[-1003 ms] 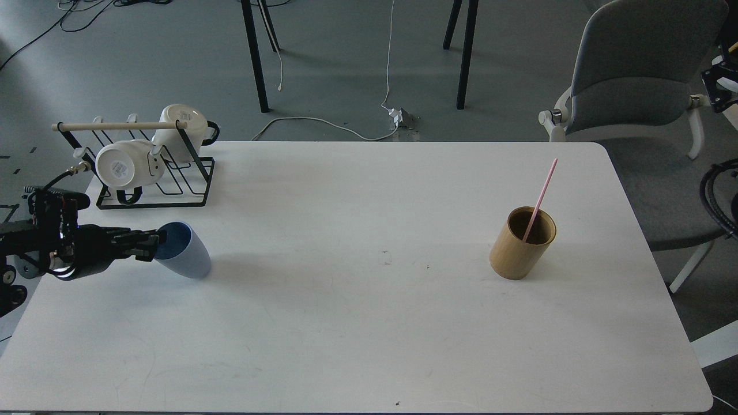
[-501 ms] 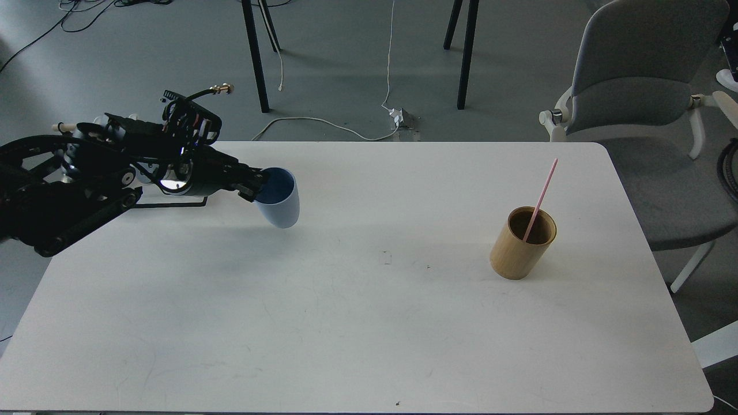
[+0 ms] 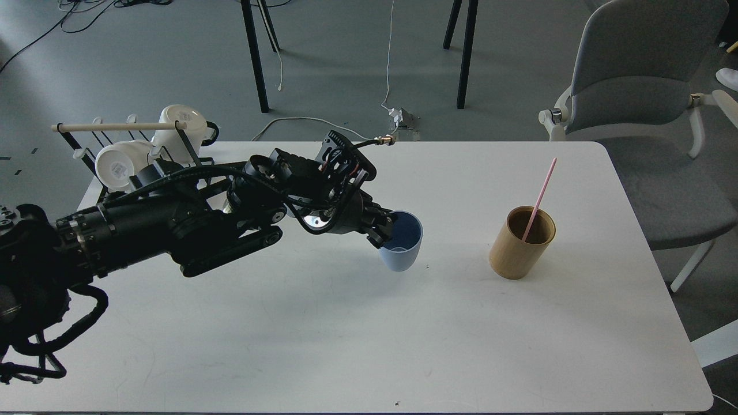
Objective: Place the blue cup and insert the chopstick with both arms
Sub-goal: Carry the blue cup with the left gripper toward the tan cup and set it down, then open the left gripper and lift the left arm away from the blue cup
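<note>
My left gripper (image 3: 387, 230) is shut on the left rim of the blue cup (image 3: 402, 251), one finger inside it. The light-blue cup is upright near the middle of the white table (image 3: 369, 346), at or just above its surface. The pink chopstick (image 3: 540, 199) leans in the tan bamboo cylinder (image 3: 520, 243), which stands about a cup's width and a half to the right of the blue cup. My right gripper is out of view.
A black wire rack (image 3: 179, 150) with a cream wooden rod and two white mugs (image 3: 118, 164) stands at the back left, partly behind my left arm. A grey chair (image 3: 640, 86) stands beyond the right corner. Table legs and cables lie on the floor behind.
My left arm has swept from the table's left edge to the centre, carrying the blue cup rightward and keeping it upright. The bamboo cylinder and pink chopstick have not moved.
</note>
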